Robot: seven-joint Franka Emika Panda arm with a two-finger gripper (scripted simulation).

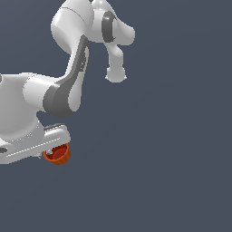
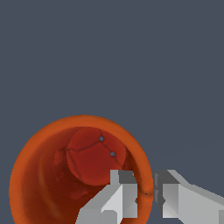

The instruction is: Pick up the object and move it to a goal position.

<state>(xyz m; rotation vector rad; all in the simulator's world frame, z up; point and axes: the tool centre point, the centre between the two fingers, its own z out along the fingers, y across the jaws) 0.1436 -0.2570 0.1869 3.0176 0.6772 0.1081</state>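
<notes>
Wrist view: your jaws pinch the cup [image 2: 81, 170] wall, one finger [image 2: 116, 199] inside against the dark red interior, the other outside the thick rim. Gripper [image 2: 146, 197] sits on the rim edge.

Exterior view: the cup [image 1: 58, 154] hangs tilted under the white gripper [image 1: 53, 147], low at the exterior view's left. Arm [image 1: 68, 86] folds above it.
</notes>
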